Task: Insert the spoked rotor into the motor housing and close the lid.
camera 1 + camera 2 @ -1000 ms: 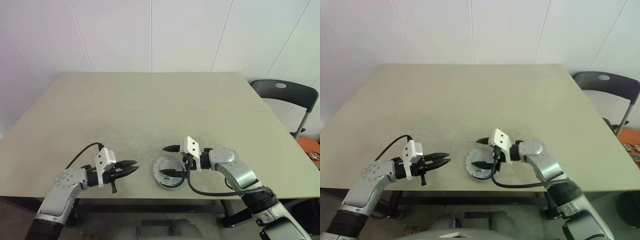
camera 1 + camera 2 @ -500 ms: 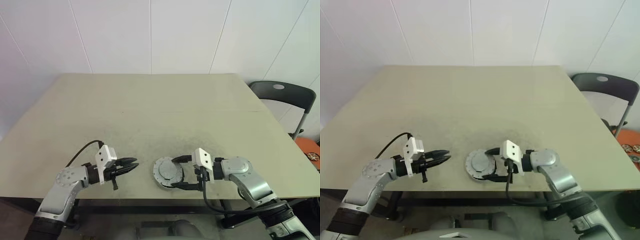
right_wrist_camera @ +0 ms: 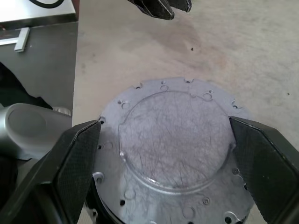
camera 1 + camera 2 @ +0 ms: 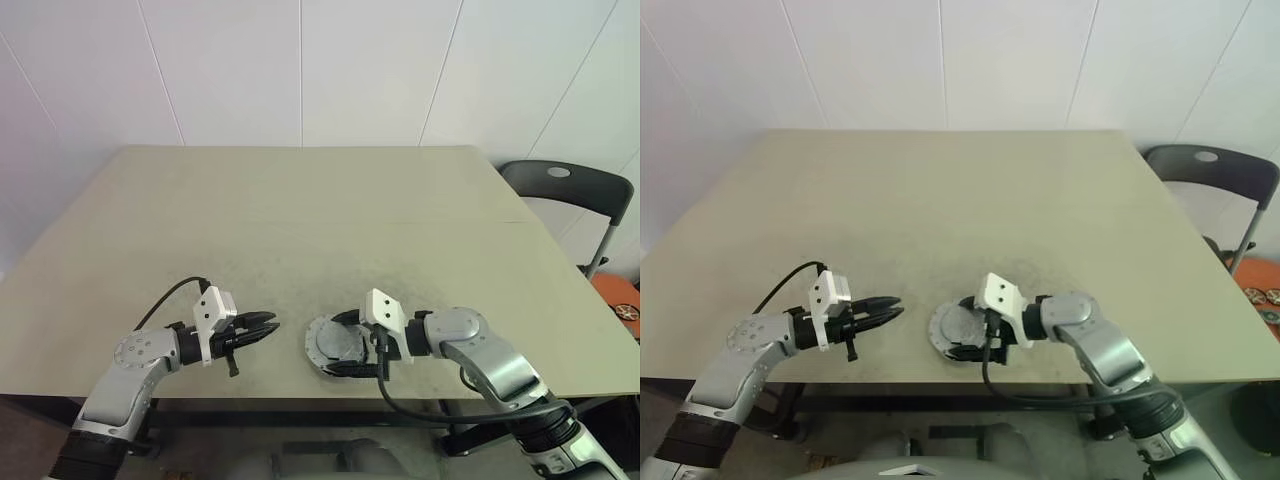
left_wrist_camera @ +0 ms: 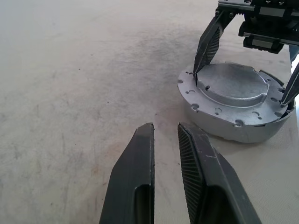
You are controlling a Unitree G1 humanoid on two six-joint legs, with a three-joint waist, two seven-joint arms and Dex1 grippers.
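Observation:
The lid [image 4: 330,341], a grey disc with a notched edge, lies flat on top of the motor housing [image 5: 219,129] near the table's front edge. The spoked rotor is hidden. My right gripper [image 4: 338,343] is open, one finger on each side of the lid [image 3: 173,140], close to its rim; I cannot tell whether they touch it. My left gripper [image 4: 272,325] hovers low over the table a short way left of the housing, pointing at it, slightly open with nothing between its fingers [image 5: 140,158].
The beige table [image 4: 300,220] stretches bare behind the housing. Its front edge [image 4: 300,398] runs just in front of the housing. A dark folding chair [image 4: 570,190] stands past the table's right side, with an orange object [image 4: 625,305] on the floor beside it.
My right gripper has sunk from just above the lid and now straddles it, still wide open. The left gripper has stayed where it was.

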